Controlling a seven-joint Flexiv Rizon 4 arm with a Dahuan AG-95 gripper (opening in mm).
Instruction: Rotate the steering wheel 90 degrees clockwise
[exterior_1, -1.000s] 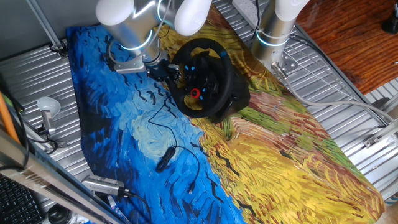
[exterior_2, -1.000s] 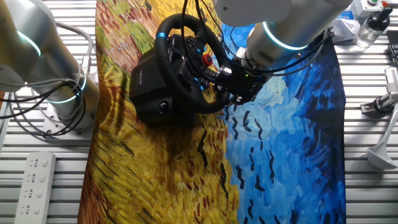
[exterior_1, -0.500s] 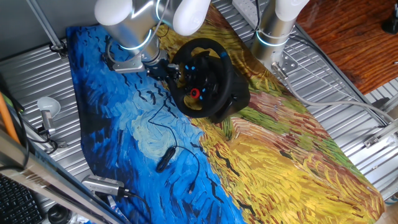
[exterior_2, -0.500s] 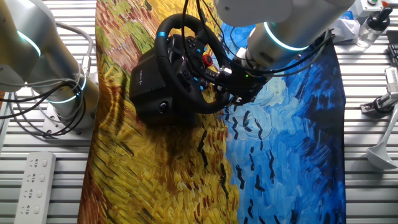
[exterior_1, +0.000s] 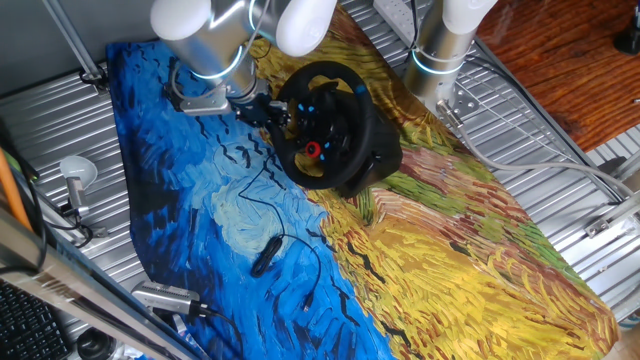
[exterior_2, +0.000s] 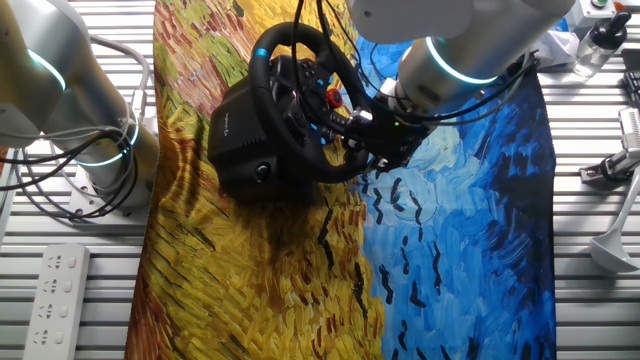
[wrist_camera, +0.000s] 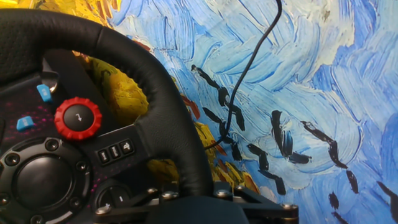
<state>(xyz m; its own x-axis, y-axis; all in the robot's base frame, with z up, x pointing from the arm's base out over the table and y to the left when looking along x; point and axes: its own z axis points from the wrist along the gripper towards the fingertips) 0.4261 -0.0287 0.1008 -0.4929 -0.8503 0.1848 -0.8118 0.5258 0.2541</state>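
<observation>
The steering wheel (exterior_1: 330, 125) is black, its hub dotted with blue-lit buttons (wrist_camera: 43, 93) and one red knob (wrist_camera: 78, 117). Under it the cloth (exterior_1: 450, 270) is painted in swirling yellow-ochre strokes, turning to blue with black dashes beside the rim.

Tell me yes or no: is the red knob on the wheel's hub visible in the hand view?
Yes, the red knob sits on the steering wheel hub.

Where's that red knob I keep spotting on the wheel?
The red knob sits on the hub of the steering wheel, left side of the hand view, just inside the rim and above a small row of buttons.
</observation>
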